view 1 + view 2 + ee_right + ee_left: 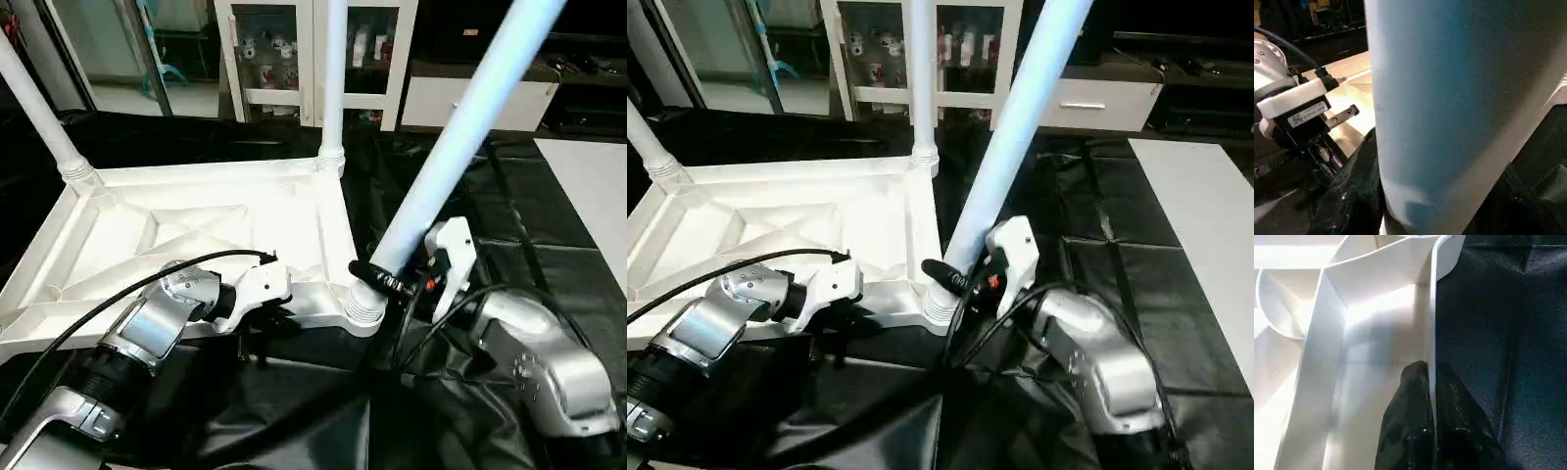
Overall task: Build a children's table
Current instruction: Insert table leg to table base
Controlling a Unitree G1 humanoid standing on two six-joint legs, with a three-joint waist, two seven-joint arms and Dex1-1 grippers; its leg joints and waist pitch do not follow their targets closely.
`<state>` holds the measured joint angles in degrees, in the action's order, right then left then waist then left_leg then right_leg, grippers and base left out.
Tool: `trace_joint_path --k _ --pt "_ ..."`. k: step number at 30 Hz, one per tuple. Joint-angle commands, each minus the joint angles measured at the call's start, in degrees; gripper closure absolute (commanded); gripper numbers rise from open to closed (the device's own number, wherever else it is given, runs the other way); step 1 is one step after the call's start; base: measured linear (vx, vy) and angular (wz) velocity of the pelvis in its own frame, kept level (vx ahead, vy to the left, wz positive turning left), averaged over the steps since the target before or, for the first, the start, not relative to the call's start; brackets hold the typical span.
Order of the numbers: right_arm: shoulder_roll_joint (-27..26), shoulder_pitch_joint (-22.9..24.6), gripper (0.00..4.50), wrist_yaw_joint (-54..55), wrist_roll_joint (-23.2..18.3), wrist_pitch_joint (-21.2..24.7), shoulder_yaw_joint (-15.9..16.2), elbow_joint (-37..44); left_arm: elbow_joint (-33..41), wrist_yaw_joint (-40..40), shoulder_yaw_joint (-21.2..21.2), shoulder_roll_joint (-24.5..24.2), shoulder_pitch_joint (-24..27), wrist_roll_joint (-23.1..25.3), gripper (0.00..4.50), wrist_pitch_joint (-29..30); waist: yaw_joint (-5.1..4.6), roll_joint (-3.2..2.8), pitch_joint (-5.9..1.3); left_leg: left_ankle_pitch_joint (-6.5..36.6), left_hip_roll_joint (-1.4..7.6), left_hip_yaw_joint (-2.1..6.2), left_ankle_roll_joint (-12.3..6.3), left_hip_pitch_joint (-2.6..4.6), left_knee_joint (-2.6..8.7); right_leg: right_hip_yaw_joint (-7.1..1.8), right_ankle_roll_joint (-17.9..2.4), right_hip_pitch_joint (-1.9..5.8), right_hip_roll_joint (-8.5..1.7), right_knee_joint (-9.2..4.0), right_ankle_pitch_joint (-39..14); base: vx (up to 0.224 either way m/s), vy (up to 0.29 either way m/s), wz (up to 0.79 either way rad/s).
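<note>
Leg [460,147] leans right in the near right socket [364,304] of the upturned tabletop [196,235]; my right gripper [392,277] clasps its base, left gripper [1431,396] pinches the near rim tight; I'd straighten it, then press down.

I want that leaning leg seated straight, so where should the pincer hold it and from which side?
Hold the leaning leg low, just above its ribbed base at the near corner socket, coming from the robot's right, where the right pincer already clasps it. The shaft is round. The left pincer pinches the tabletop's near rim.
</note>
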<state>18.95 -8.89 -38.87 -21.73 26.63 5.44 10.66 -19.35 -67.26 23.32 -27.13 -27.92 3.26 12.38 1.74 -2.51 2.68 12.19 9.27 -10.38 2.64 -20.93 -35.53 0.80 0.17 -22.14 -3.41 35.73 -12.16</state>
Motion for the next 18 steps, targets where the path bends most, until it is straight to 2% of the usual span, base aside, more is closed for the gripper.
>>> trace_joint_path --k 1,7,9,10,11,14,15,16,17,18 --pt "1.0 2.3 2.68 -0.1 2.9 0.6 4.7 -1.1 -0.7 3.3 -1.7 1.6 0.5 -1.2 4.50 -0.7 -0.19 0.97 -2.59 12.7 3.58 1.62 -0.42 0.51 5.46 -2.49 -10.8 1.36 -4.43 -5.22 -16.9 0.000 0.000 0.00" --pt "2.3 2.4 2.68 -0.2 4.8 2.2 6.9 -0.7 -0.8 3.5 -1.9 1.5 0.6 -0.9 4.50 -0.8 -0.32 1.09 -2.48 13.9 3.58 1.70 -0.39 0.53 5.60 -2.56 -10.2 1.31 -4.44 -5.40 -18.5 0.000 0.000 0.00" --pt "3.1 1.9 2.68 -0.4 5.5 3.4 8.0 -0.9 -0.7 3.5 -1.9 1.5 0.6 -0.9 4.50 -0.8 -0.38 1.07 -2.46 14.0 3.58 1.75 -0.35 0.48 5.67 -2.56 -10.1 1.31 -4.40 -5.42 -18.4 0.000 0.000 0.00" --pt "3.6 1.7 2.68 -0.9 5.7 4.4 8.6 -0.9 -0.7 3.5 -1.9 1.5 0.6 -0.8 4.50 -0.8 -0.44 1.32 -2.50 14.3 3.58 1.74 -0.32 0.53 5.68 -2.55 -10.0 1.28 -4.40 -5.46 -18.7 0.000 0.000 0.00" --pt "4.4 1.3 2.68 -1.9 6.0 5.3 9.7 -0.9 -0.6 3.5 -1.9 1.5 0.7 -0.8 4.50 -0.7 -0.40 1.22 -2.43 14.5 3.62 1.81 -0.29 0.53 5.72 -2.57 -10.0 1.23 -4.48 -5.47 -19.1 0.000 0.000 0.00" --pt "5.4 0.6 2.68 -3.4 5.4 7.7 11.0 -0.7 -0.5 3.5 -2.0 1.5 0.8 -0.8 4.50 -0.7 -0.42 1.32 -2.49 14.9 3.65 1.85 -0.11 0.61 5.78 -2.59 -9.7 1.23 -4.44 -5.48 -19.4 0.000 0.000 0.00" --pt "5.8 0.2 2.68 -4.1 5.3 8.4 11.5 -0.6 -0.5 3.5 -2.0 1.5 0.8 -0.8 4.50 -0.6 -0.50 1.64 -2.49 15.1 3.68 1.79 -0.16 0.67 5.80 -2.58 -9.8 1.19 -4.40 -5.54 -19.3 0.000 0.000 0.00" --pt "5.8 -0.4 2.68 -4.8 4.6 9.5 11.8 -0.9 -0.3 3.5 -2.1 1.5 1.0 -0.8 4.50 -0.5 -0.40 1.46 -2.56 14.8 3.67 1.79 -0.19 0.73 5.81 -2.60 -9.8 1.27 -4.53 -5.54 -18.9 0.000 0.000 0.00" --pt "5.9 -0.7 2.68 -5.1 4.3 9.9 11.9 -0.9 -0.2 3.5 -2.1 1.5 1.0 -0.8 4.50 -0.5 -0.43 1.67 -2.55 14.7 3.69 1.76 -0.29 0.72 5.82 -2.59 -9.9 1.24 -4.51 -5.56 -18.7 0.000 0.000 0.00" --pt "5.8 -1.5 2.68 -5.4 3.8 10.8 11.8 -1.5 0.0 3.5 -2.2 1.5 1.2 -0.8 4.50 -0.4 -0.39 1.67 -2.64 14.0 3.65 1.78 -0.42 0.71 5.93 -2.55 -10.0 1.49 -4.49 -5.52 -17.8 0.000 0.000 0.00"
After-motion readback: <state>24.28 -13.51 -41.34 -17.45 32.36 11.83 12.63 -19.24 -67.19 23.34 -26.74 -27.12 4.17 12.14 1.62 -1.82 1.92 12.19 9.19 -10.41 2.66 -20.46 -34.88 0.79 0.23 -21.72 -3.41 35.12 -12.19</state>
